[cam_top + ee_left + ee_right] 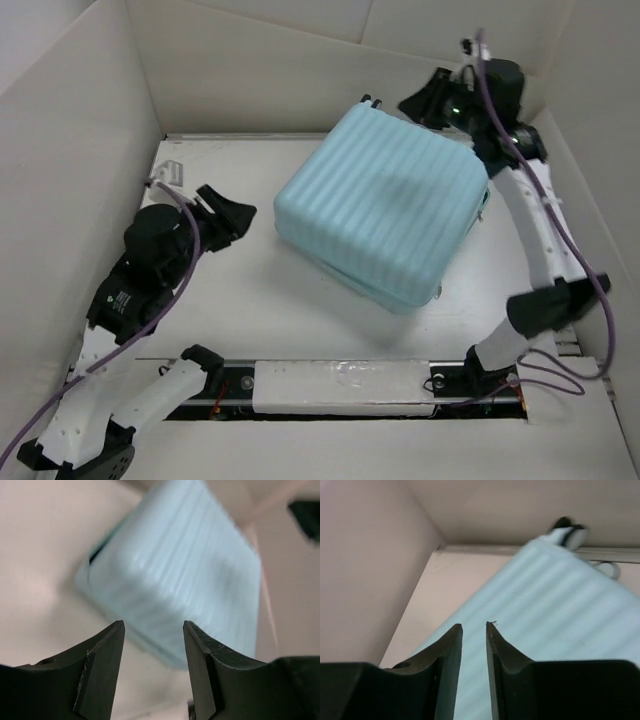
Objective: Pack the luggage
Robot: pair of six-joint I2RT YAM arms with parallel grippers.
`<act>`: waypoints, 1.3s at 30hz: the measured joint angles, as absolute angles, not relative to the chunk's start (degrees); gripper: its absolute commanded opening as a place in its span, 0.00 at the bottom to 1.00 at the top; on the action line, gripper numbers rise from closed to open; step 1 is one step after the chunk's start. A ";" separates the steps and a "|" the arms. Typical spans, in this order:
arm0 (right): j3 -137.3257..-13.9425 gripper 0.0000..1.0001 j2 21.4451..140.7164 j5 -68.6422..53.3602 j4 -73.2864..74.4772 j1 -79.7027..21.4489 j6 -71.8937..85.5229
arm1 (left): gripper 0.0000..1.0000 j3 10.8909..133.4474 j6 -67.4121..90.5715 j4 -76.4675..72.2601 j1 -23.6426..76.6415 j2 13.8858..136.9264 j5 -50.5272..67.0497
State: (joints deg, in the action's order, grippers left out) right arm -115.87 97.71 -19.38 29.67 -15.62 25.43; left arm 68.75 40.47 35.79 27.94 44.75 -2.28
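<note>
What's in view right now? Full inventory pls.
luggage: 1, light blue, ribbed, closed, lying flat right of table centre
caster wheels: count unclear, black and white, luggage's far edge
small clear object: 1, translucent, far-left table corner; unidentifiable
table: 1, white, inside white walls
cables: purple, along both arms
left end effector: black, open, empty, left of luggage
right end effector: black, narrowly open, empty, over luggage's far-right corner

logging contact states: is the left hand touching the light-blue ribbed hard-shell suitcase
Apart. The top view shows a strip of bare white table between the left hand and the light-blue ribbed hard-shell suitcase.
</note>
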 measured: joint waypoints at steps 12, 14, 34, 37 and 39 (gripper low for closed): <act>-73.28 0.00 64.16 2.31 33.39 7.92 29.67 | 0.49 90.83 36.47 18.31 12.03 84.93 5.87; -68.62 0.00 64.69 3.68 34.28 10.81 30.63 | 0.47 92.86 36.64 17.58 8.29 93.78 10.31; -84.79 0.00 98.35 -4.05 31.35 -3.16 22.20 | 0.38 65.25 36.86 2.92 7.51 96.97 21.17; -90.21 0.00 103.88 -7.18 28.58 -5.10 22.39 | 0.38 60.23 36.53 4.73 6.39 90.43 18.65; -92.23 0.00 105.95 -8.58 27.09 -6.07 22.50 | 0.38 59.99 36.16 5.76 6.04 88.49 17.63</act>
State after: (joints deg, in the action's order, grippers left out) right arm -92.23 105.95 -8.58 27.09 -6.07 22.50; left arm 59.99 36.16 5.76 6.04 88.49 17.63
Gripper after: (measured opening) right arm 0.009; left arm 0.370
